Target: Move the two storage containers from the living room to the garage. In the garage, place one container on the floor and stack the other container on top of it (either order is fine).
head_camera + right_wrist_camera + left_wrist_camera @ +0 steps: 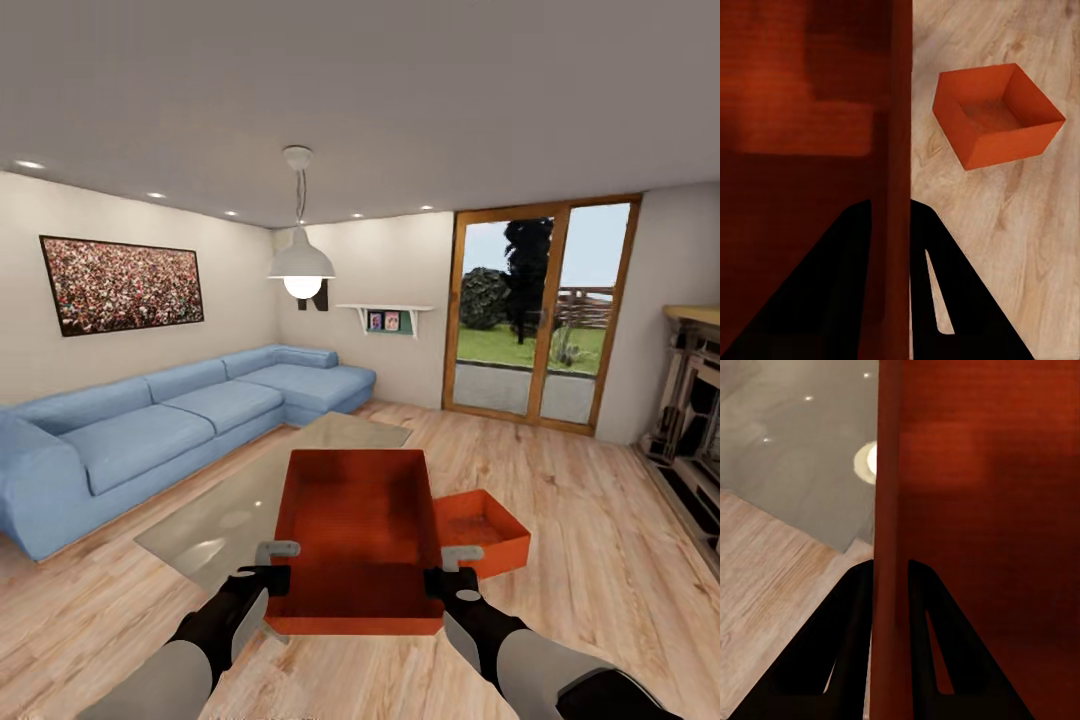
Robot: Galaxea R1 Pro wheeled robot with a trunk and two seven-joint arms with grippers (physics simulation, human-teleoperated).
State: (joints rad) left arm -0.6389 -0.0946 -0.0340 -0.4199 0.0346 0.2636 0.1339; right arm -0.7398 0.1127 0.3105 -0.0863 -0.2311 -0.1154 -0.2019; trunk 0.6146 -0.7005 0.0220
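Head view: both tools point(268, 570) point(452, 572) clamp the smooth rectangular orange-red container's point(355, 520) walls.

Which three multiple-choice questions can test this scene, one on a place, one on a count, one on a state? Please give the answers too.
1. Where is the second storage container?
A. on the sofa
B. on the wood floor
C. on the shelf

2. How many storage containers are visible?
A. one
B. two
C. three

3. How is the held container gripped?
A. by both end effectors
B. by one
C. by none

Answers:
1 B: the second storage container sits on the wood floor.
2 B: it and the held container.
3 A: the left end effector and right end effector each clamp a side wall.
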